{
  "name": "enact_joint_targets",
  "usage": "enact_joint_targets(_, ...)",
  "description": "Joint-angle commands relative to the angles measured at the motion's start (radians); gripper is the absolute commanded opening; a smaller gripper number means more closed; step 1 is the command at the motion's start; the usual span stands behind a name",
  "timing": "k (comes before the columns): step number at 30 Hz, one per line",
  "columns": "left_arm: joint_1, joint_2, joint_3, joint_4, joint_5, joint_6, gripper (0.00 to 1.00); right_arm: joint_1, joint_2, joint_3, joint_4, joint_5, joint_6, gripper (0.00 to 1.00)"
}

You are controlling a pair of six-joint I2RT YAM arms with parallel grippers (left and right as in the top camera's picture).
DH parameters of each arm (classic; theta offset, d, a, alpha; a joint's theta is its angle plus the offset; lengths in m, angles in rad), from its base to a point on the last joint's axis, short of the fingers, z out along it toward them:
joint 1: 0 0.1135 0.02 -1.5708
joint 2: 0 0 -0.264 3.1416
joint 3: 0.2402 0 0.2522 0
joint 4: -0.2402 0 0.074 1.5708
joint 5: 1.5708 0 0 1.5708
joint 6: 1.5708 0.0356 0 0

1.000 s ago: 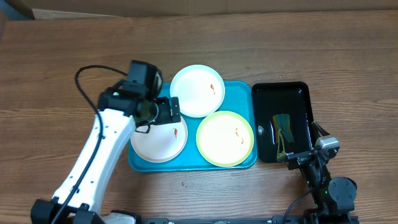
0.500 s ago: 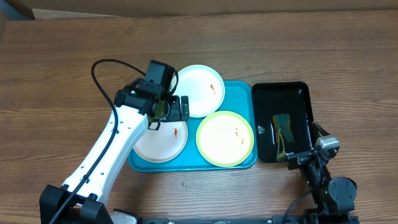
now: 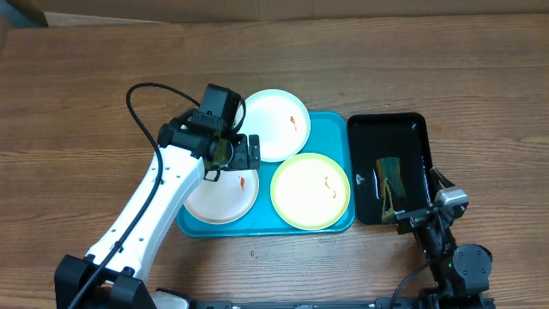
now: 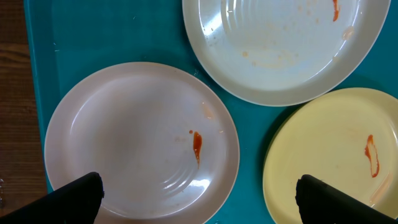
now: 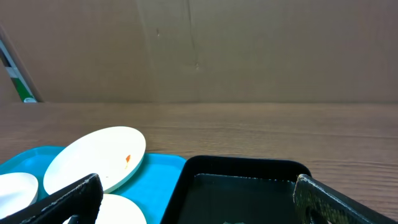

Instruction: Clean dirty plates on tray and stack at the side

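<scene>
My right gripper (image 5: 198, 198) sits nearest, at the near right just short of the black tray (image 3: 386, 120), its jaws spread wide and holding nothing. The sponge (image 3: 393, 178) lies in that tray untouched. My left gripper (image 4: 199, 194) hovers, also wide and empty, over the near-left white plate (image 4: 140, 140) on the turquoise tray (image 3: 330, 130). To its right lies the yellow-green plate (image 3: 310, 190). Farther off, the second white plate (image 3: 273, 125) overhangs the tray's far rim. All three carry red smears. I judge cleaning has not begun: next I must lower onto a plate's rim and close, while my right fetches the sponge.
</scene>
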Motion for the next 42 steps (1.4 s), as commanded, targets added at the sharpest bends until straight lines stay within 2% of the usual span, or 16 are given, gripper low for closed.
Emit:
enact_joint_targets(1, -0.007, 0.005, 0.011, 0.004, 0.008, -0.017, 1.00, 0.005, 0.000, -0.011, 0.005, 0.009, 0.006, 1.00)
enact_joint_targets(42, -0.007, 0.005, 0.011, 0.043, 0.005, -0.017, 1.00, 0.005, 0.000, -0.011, 0.005, 0.009, 0.006, 1.00)
